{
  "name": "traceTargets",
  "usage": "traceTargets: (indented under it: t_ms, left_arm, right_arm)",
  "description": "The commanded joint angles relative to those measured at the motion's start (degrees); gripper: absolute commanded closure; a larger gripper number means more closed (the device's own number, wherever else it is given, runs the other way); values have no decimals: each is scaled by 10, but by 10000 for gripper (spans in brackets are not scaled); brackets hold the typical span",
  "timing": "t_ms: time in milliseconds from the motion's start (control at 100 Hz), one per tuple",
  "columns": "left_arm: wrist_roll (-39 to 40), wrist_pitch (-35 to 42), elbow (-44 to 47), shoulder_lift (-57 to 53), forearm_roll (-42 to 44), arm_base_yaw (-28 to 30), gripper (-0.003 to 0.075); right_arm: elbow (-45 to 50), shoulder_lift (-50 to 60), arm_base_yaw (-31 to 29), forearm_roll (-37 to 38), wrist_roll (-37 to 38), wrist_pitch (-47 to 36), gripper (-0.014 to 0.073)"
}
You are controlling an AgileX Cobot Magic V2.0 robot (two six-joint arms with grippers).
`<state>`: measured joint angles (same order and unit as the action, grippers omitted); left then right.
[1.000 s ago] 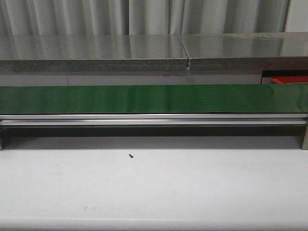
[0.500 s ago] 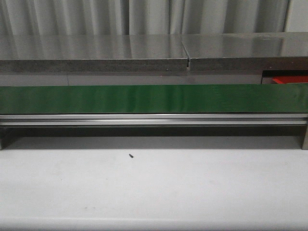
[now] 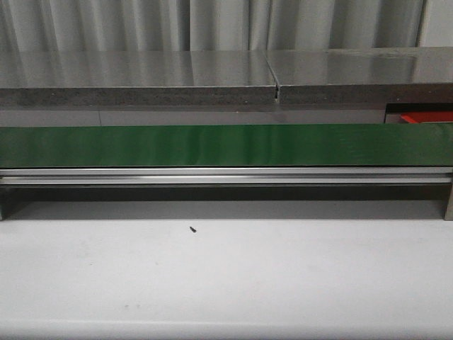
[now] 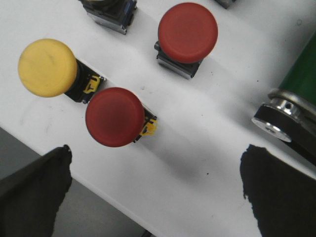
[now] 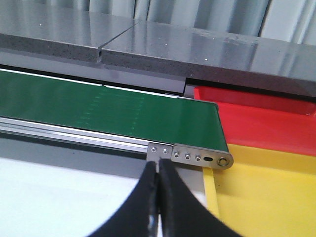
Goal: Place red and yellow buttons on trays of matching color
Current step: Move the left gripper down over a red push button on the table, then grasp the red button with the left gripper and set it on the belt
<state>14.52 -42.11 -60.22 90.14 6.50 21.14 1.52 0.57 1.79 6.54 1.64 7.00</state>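
White table holds red buttons and a yellow one; left gripper spread wide, empty; right gripper closed, empty.

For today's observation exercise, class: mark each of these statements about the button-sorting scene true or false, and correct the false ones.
1. The left wrist view shows two red buttons and one yellow button on the white table. True: red button, second red button, yellow button.
2. The right tool has its fingers spread wide apart. False: they are pressed together.
3. The red tray sits beside the yellow tray. True.
4. A yellow button rides on the green belt. False: the belt carries nothing in the front view.
5. The left tool grips a red button. False: its fingers stand apart, holding nothing.
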Motion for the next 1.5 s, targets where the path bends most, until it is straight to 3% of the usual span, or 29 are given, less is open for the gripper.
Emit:
traceTargets:
  t_ms: [0, 230, 950, 1050, 1380, 1490]
  left_arm:
    - [16, 15, -20, -11, 4, 11, 57]
    - [16, 21, -30, 0, -5, 40, 57]
    - [16, 33, -52, 80, -13, 40, 73]
    - [16, 35, -52, 80, -13, 40, 141]
    - [16, 34, -52, 80, -13, 40, 521]
    - [16, 25, -52, 78, -13, 40, 598]
  right_arm:
    - [0, 10, 0, 4, -2, -45, 660]
    - [0, 10, 0, 4, -2, -45, 660]
    - [0, 10, 0, 4, -2, -45, 660]
    - [0, 10, 0, 4, -2, -45, 660]
    - [0, 10, 0, 4, -2, -45, 660]
    - [0, 10, 0, 4, -2, -45, 660]
